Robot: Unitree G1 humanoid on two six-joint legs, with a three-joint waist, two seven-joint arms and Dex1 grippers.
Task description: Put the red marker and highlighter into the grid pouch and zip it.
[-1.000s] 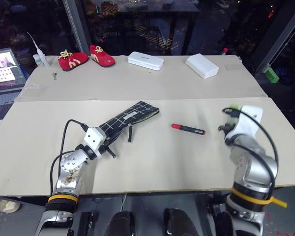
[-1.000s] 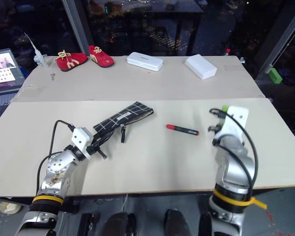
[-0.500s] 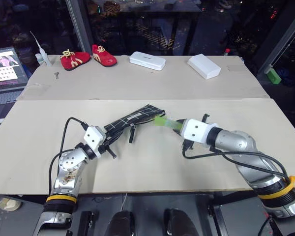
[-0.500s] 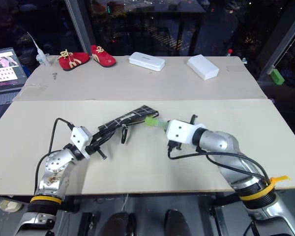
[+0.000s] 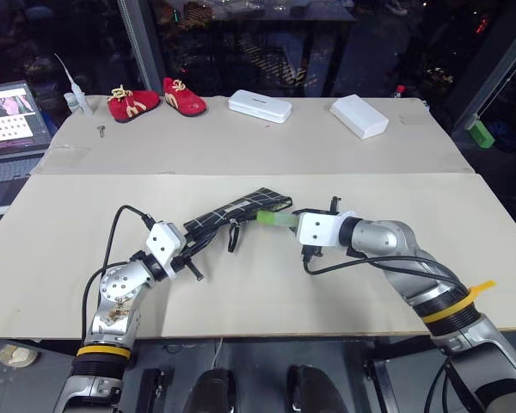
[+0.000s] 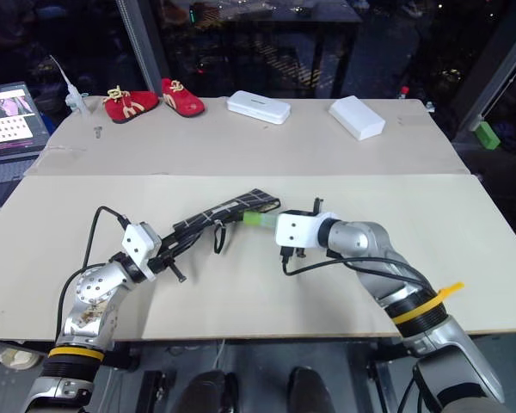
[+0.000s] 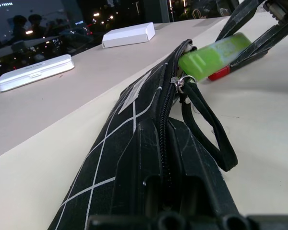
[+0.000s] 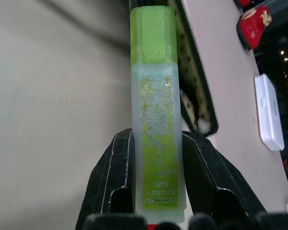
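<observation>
Across the tan counter [image 5: 267, 284], the highlighter [image 5: 275, 220] is clamped in the right end effector [image 5: 291, 222] at the mouth of the grid pouch [image 5: 236, 211], pinched by the closed left end effector [image 5: 192, 243]; a misaligned push could crumple the opening.

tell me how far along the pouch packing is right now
Nothing is packed yet. The left gripper is shut on one end of the grid pouch. The right gripper holds the highlighter with its tip at the pouch's open mouth. Left: push it in, add the red marker, which lies on the table, then zip.
</observation>
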